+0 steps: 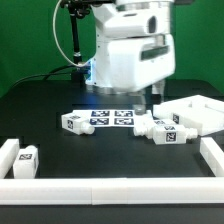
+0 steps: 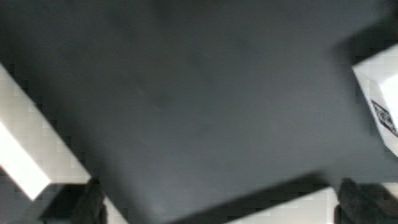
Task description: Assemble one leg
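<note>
Several small white legs with tag stickers lie on the black table. One leg [image 1: 72,122] is left of the marker board [image 1: 110,117]. Two legs [image 1: 150,127] [image 1: 171,134] lie close together at its right, and another [image 1: 28,160] lies near the exterior view's left. My gripper [image 1: 151,102] hangs well above the table behind the pair at the right, touching nothing. In the wrist view my gripper [image 2: 222,207] is open, its dark fingertips [image 2: 79,205] wide apart over bare table. A white tagged part [image 2: 379,102] shows at the frame's edge; I cannot tell what it is.
A large white square panel [image 1: 196,110] lies at the exterior view's right. A long white border rail [image 1: 110,188] runs along the front, with arms at both sides. A white surface [image 2: 25,150] shows at the wrist view's edge.
</note>
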{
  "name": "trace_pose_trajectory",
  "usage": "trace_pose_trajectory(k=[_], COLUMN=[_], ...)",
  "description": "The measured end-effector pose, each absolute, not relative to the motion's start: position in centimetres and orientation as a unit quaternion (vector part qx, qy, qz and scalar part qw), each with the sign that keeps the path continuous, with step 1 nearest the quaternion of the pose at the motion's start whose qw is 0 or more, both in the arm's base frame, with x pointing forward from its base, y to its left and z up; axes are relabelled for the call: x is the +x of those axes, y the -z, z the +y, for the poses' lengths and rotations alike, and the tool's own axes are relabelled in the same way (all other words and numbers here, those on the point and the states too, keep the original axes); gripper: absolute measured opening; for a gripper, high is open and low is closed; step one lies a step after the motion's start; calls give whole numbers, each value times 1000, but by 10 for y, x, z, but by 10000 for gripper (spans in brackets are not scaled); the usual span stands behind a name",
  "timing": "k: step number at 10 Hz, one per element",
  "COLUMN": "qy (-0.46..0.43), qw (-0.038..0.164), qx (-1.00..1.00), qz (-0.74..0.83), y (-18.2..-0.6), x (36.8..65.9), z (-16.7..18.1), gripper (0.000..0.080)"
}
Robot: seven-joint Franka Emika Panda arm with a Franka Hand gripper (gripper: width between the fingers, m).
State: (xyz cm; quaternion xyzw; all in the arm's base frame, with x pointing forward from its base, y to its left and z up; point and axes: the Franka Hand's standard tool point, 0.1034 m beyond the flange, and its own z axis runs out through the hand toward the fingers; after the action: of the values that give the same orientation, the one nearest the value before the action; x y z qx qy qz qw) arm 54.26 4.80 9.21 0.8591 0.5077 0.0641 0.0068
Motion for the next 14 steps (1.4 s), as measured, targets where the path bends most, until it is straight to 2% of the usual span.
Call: trace_pose_trajectory(k=[5,6,7,8,13,14], qy=[-63,-42,-32,-16,-14,-12], qw=[3,-2,5,-2,-3,-5], qx=[865,886,890,897,898,899], qz=[497,462,455,441,440,437], y=[-90,-86,-79,-70,-66,-60], x=[540,529,520,511,508,498], z=[45,59,84,98,101,106], gripper=[650,650,650,650,650,650])
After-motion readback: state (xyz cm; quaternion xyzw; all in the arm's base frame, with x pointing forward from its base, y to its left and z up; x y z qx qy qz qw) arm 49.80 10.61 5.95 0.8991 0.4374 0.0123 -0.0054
